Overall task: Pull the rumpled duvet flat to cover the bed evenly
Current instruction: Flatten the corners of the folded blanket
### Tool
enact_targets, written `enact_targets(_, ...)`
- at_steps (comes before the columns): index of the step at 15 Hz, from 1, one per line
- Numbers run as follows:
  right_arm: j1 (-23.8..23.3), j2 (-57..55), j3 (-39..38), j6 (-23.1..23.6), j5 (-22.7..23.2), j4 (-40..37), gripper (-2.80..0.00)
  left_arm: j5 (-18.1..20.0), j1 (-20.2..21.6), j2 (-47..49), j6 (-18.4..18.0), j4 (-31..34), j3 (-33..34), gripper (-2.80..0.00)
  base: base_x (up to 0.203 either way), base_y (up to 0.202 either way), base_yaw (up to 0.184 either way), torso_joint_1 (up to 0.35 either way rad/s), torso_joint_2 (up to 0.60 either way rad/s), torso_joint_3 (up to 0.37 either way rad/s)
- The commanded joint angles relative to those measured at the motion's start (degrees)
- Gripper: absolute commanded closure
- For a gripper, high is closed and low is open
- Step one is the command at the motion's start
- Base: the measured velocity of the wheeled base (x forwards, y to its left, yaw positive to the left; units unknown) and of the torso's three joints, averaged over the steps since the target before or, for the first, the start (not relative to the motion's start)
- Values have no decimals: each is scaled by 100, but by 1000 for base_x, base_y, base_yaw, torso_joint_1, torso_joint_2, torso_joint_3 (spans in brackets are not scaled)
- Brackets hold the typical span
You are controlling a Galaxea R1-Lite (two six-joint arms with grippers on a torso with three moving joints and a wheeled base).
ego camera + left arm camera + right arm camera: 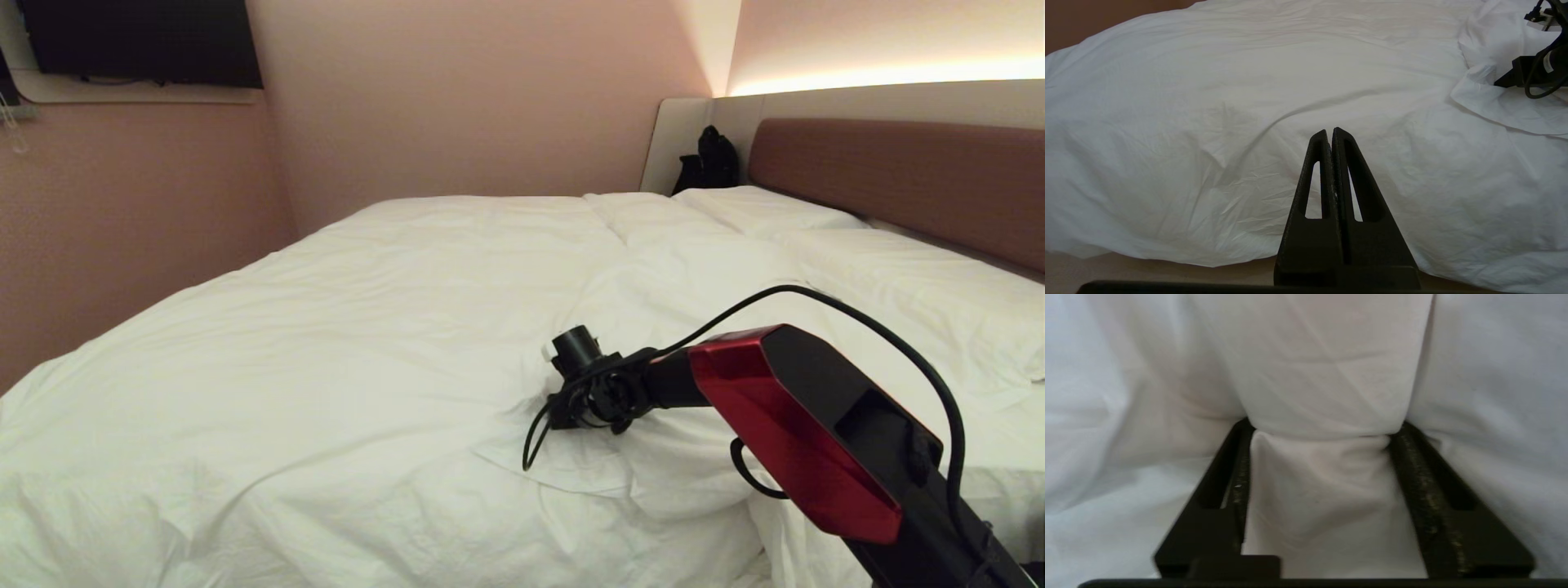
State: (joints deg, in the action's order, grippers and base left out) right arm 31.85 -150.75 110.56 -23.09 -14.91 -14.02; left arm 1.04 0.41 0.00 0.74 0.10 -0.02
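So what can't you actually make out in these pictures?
- Head view: the right hand has its fingertips hidden, sunk into the duvet.
- Right wrist view: whether the fold between the fingers is firmly pinched.
- Head view: the bed has its foot end cut off by the frame edge.
- Dark object by the headboard: too small to identify.

You are seeing the right gripper (1321, 430) standing with its tips pressing into the duvet (343, 327), a thick fold filling the whole gap between its fingers (1412, 457), so nothing else is fitting in there. To its left the duvet is lying as a broad, low expanse that is leaving you open room right across to the wall (147, 212). On the far right the pillows (898, 278) and headboard (906, 180) are closing that side, and a black bag (709, 160) is sitting in the corner.
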Motion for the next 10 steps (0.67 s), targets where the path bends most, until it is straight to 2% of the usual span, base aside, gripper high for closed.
enact_targets(1, 5, 2, 1, -20, -3, -13, 0, 2, 2, 0, 5, -1, 2, 0, 0, 0, 0, 0, 0, 0)
enact_targets(10, 23, 1210, -77, -124, -3, -106, 0, 2, 2, 0, 5, -1, -3, 0, 0, 0, 0, 0, 0, 0)
